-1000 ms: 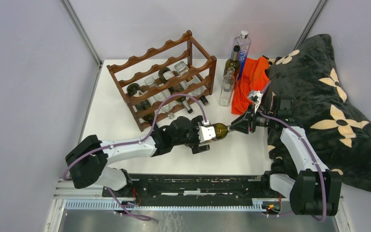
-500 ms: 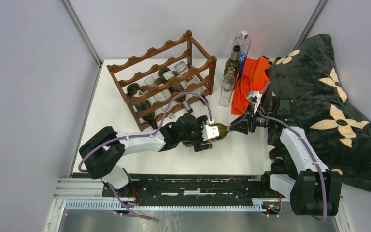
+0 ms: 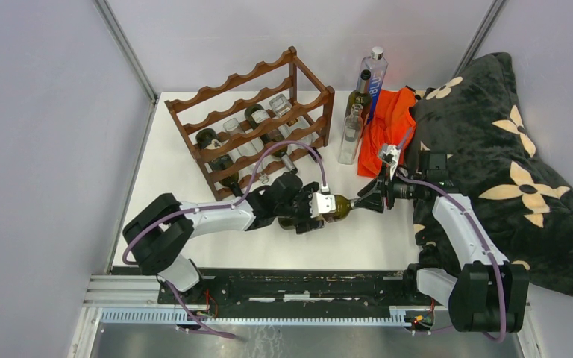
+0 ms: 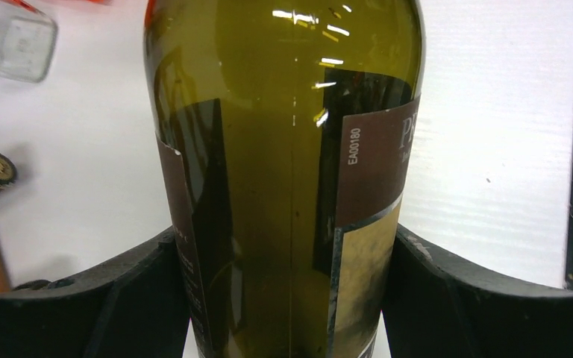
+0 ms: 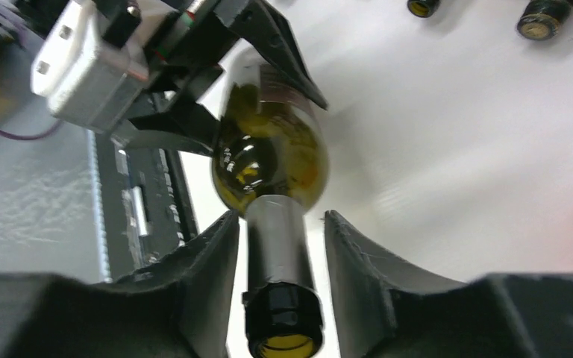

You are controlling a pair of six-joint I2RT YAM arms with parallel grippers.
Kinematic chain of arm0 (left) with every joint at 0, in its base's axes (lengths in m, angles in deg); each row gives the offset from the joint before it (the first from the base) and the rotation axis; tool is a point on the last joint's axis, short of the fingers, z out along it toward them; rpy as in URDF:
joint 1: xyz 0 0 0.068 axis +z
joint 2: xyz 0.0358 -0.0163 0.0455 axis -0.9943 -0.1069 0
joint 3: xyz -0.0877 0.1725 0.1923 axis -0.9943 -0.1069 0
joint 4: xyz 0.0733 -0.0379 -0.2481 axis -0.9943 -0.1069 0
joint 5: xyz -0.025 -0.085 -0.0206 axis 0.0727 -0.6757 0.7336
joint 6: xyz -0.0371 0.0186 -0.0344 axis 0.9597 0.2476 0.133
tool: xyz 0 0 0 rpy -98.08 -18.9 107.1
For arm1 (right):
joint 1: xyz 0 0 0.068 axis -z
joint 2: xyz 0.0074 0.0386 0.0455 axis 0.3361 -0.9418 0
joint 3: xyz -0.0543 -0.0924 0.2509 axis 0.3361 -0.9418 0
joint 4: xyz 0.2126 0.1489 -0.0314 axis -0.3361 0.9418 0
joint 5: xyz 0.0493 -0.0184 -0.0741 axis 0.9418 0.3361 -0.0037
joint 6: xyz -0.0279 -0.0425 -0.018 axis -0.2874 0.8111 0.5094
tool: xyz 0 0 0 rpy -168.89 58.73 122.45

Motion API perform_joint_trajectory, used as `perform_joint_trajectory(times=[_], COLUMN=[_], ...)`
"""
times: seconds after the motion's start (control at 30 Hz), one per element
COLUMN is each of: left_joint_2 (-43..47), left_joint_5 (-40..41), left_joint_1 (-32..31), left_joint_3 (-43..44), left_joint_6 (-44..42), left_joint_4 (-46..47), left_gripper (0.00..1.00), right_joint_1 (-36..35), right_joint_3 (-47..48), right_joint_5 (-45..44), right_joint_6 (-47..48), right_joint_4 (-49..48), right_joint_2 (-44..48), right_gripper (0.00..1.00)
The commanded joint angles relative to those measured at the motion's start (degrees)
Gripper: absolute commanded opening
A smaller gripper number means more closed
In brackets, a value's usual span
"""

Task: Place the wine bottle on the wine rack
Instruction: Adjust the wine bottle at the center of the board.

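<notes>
**A:** Start at the left. What is there?

**B:** The wine rack [image 3: 250,127] stands at the far left of the tabletop [image 3: 388,239]. Several bottles [image 3: 260,119] already lie in it, and its top rails look free to me.

**A:** And the wine bottle [image 3: 341,205]?

**B:** It is well apart from the rack, held tilted, neck end higher, over the near middle of the tabletop and seemingly clear of it, with its neck pointing right. The left fingers [image 4: 134,306] grasp its labelled body, one on each side. The right fingers [image 5: 194,291] are opening about the neck.

**A:** So it's a handover?

**B:** I judge so. Only the left arm has hold of it now, and the body grip suits carrying it leftward.

**A:** What does the next move call for?

**B:** The right fingers should finish opening and back straight off along the neck. The left arm can then swing the bottle to the rack and lay it in a free scallop without knocking the bottles there.
</notes>
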Motion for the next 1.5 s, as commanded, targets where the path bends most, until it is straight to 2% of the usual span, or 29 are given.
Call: perform_joint_trajectory(times=[0.0,0.17,0.2,0.23,0.33,0.47,0.6,0.8,1.13,1.3,1.47], left_joint_2=[6.35,7.99,8.11,8.24,8.72,8.39,8.23,8.31,8.41,8.66,8.99], left_joint_5=[-2.48,-2.54,-2.46,-2.34,-0.77,2.16,4.01,4.56,5.36,5.45,5.24], left_joint_1=[-0.07,-0.65,-0.82,-0.94,-1.67,-3.61,-5.19,-6.37,-6.99,-7.35,-7.56], left_joint_3=[0.67,1.86,1.92,1.95,2.35,3.38,3.64,4.57,5.92,6.01,5.87], left_joint_6=[1.71,1.78,1.91,2.03,2.14,2.1,2.21,2.75,3.54,3.47,2.87], left_joint_4=[-2.73,-8.35,-8.97,-9.22,-12.5,-16.12,-17.5,-17.54,-17.57,-17.54,-17.55], left_gripper=[0.02,0.02,0.02,0.02,0.02,0.02,0.02,0.02,0.02,0.02,0.02], right_joint_1=[-0.31,-0.87,-1.07,-1.08,-2.46,-5.17,-10.34,-15.71,-25.98,-27.53,-27.67], right_joint_3=[5.87,12.69,13.72,14.77,16.27,14.2,10.41,7.64,-1.25,-0.99,-1.19], right_joint_5=[-5.95,-10.26,-11.13,-11.51,-12.32,-12.69,-15.68,-17.39,-25.99,-27.9,-27.16], right_joint_6=[15.78,30.14,32.59,35.5,41.02,46.2,46.3,43.59,28.38,27.13,27.51], right_joint_4=[10.62,23.96,25.82,28.11,31.29,29.32,24.28,22.66,7.98,6.82,6.09], right_joint_2=[-0.96,-3.4,-3.66,-3.77,-2.88,1.53,5.3,2.84,2.86,2.03,2.29], right_gripper=[0.6,0.85,0.98,0.98,0.98,0.98,0.98,0.98,0.81,0.66,0.65])
